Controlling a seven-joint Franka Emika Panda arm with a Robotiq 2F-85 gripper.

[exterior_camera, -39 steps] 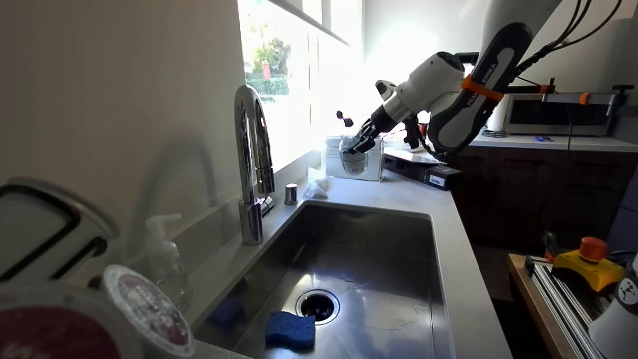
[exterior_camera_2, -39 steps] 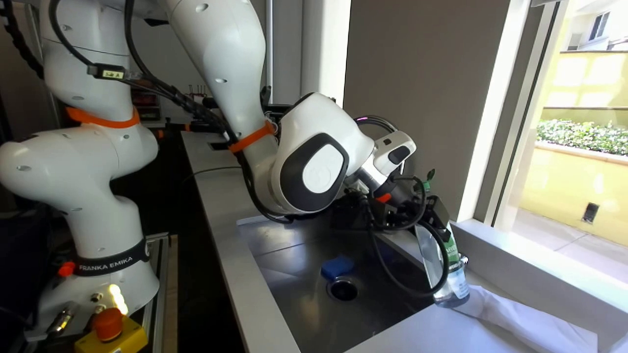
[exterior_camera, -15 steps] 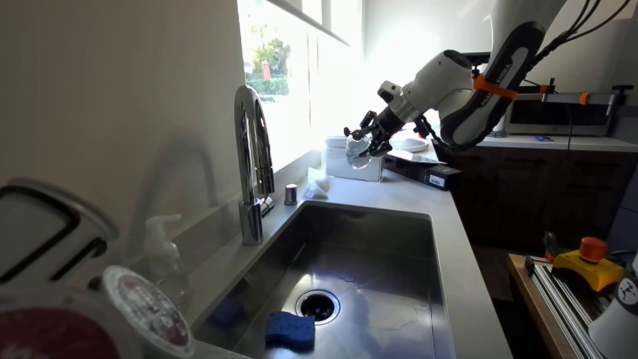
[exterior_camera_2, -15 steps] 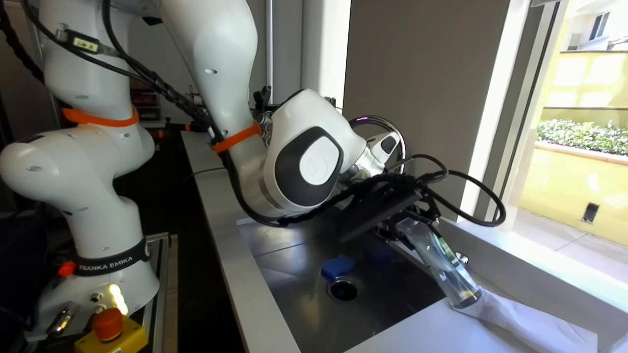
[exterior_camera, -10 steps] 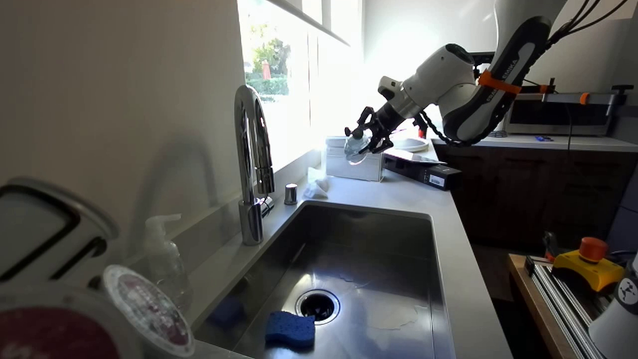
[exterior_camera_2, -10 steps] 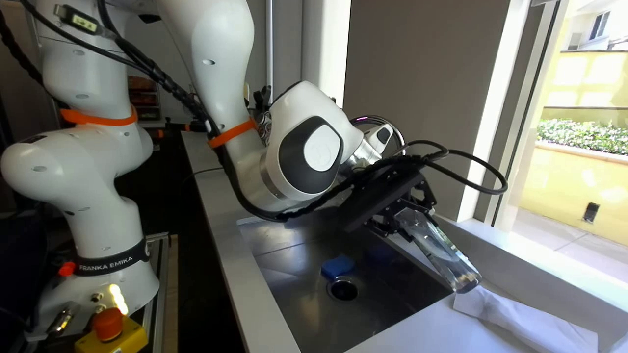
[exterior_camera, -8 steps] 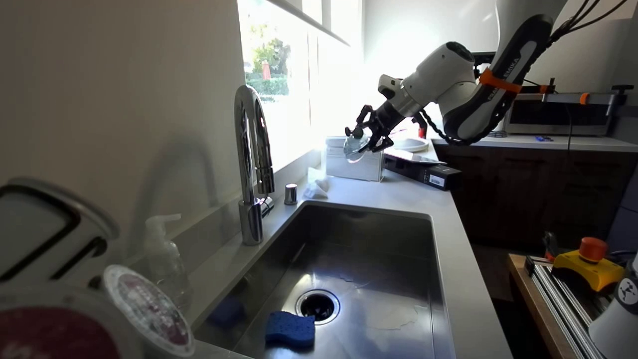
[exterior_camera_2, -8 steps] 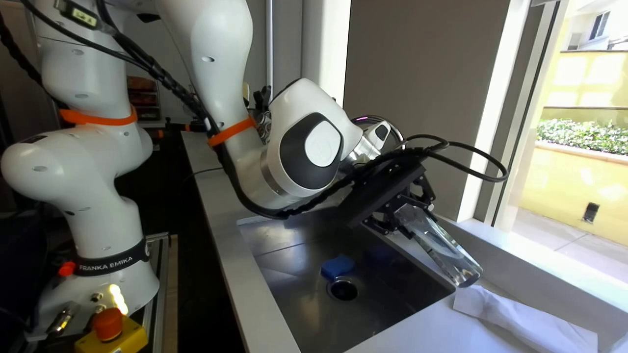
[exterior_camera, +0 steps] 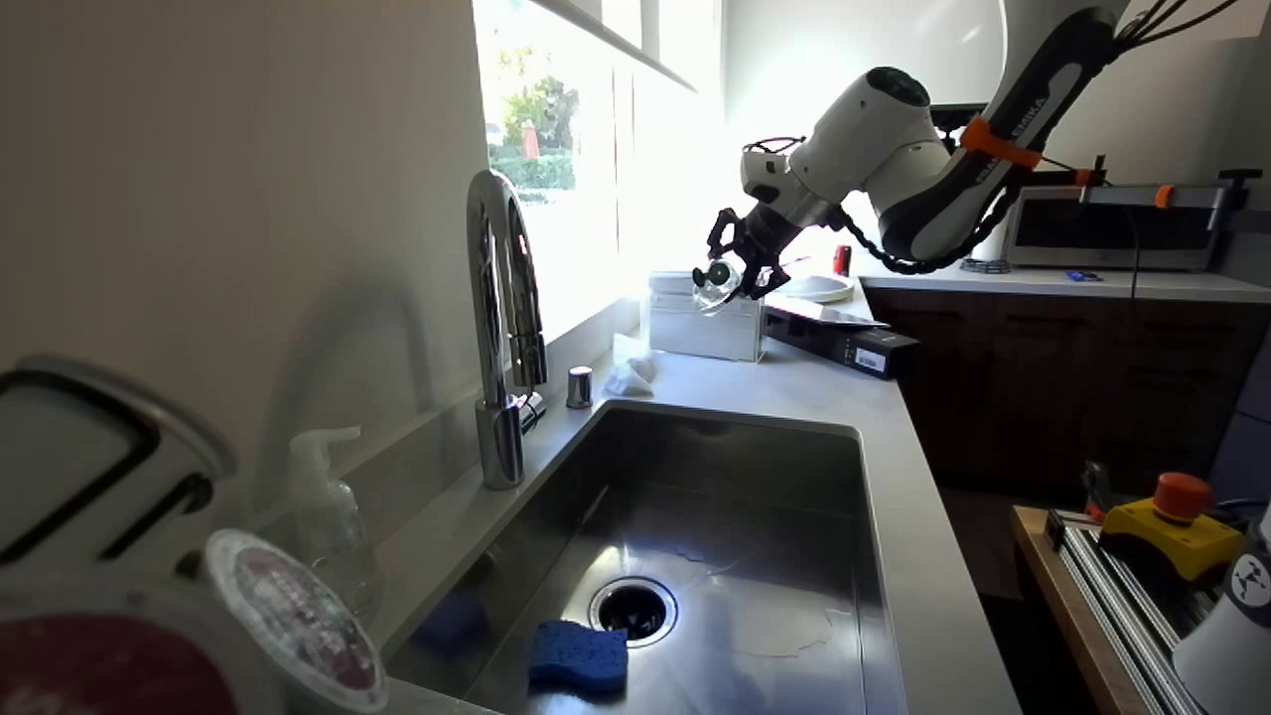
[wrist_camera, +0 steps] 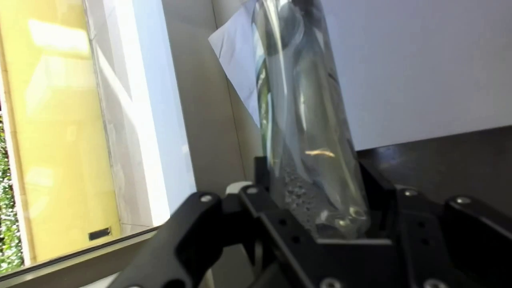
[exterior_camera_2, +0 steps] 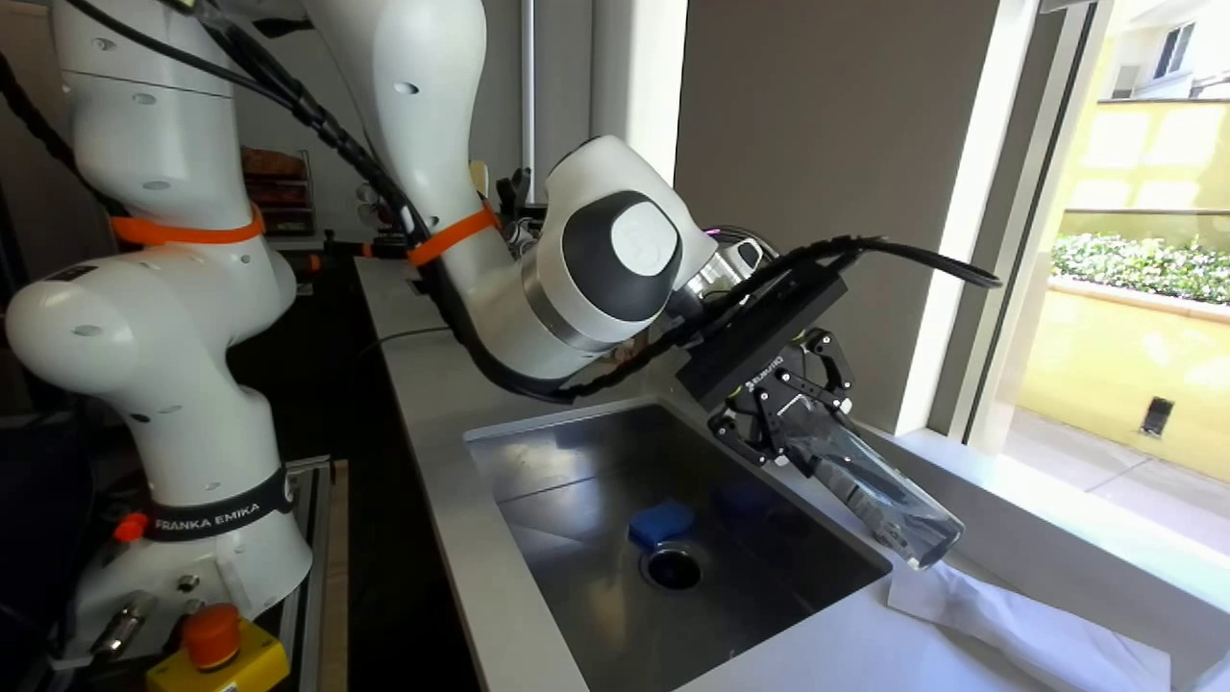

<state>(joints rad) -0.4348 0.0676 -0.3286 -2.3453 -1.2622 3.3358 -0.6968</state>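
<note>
Black two-fingered gripper (exterior_camera_2: 817, 437) — jaws partway apart — grasps a clear elongated bottle (exterior_camera_2: 889, 500); in an exterior view the bottle slants toward 4 o'clock, above the pale smooth countertop (exterior_camera_2: 807, 649).

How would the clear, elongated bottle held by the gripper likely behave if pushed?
The clear, elongated bottle is probably slippery, given its smooth, glossy surface. A push might make it pivot, since much of its length juts past the black fingers. It may hold some liquid that could shift: bubble-like specks show near the fingers.
</note>
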